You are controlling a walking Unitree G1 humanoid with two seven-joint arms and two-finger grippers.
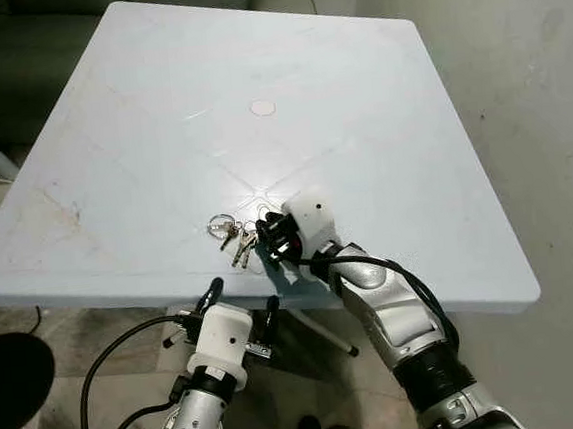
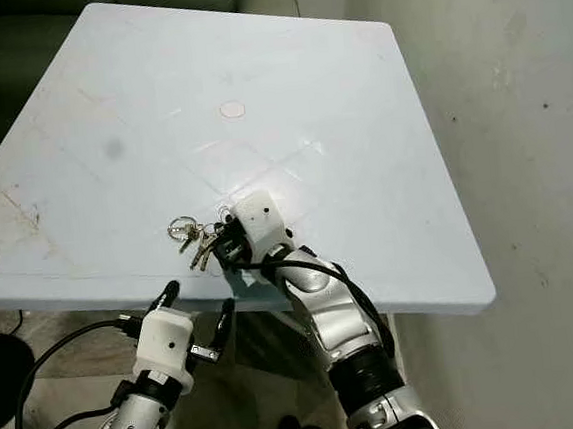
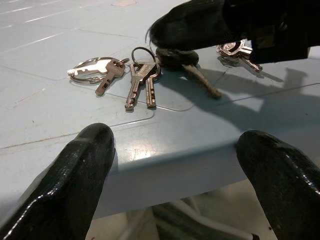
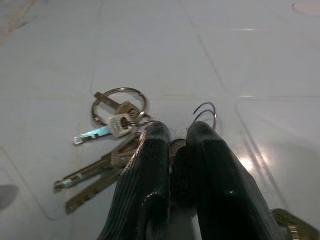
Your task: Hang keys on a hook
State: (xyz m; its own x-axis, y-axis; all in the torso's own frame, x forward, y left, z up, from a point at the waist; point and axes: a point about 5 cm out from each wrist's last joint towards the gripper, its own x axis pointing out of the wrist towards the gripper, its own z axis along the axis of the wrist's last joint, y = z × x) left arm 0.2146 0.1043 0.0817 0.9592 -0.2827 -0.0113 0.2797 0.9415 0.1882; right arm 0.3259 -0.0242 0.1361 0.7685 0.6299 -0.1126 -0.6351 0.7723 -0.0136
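A bunch of silver keys (image 1: 232, 235) on rings lies flat on the pale blue table (image 1: 358, 118), close to its front edge. My right gripper (image 1: 269, 238) rests on the table at the right side of the bunch. In the right wrist view its fingers (image 4: 150, 150) are shut on a dark key head, with the other keys (image 4: 107, 125) spread just beyond them. My left gripper (image 1: 242, 301) is held open at the table's front edge, level with the table top, just in front of the keys (image 3: 135, 80), its two fingertips (image 3: 90, 150) wide apart and holding nothing.
A small round white cap (image 1: 262, 107) marks the table's middle. A dark sofa (image 1: 12, 58) stands behind the table at the far left. A grey wall (image 1: 538, 102) runs along the right side. A black round object (image 1: 10, 379) lies on the floor at the left.
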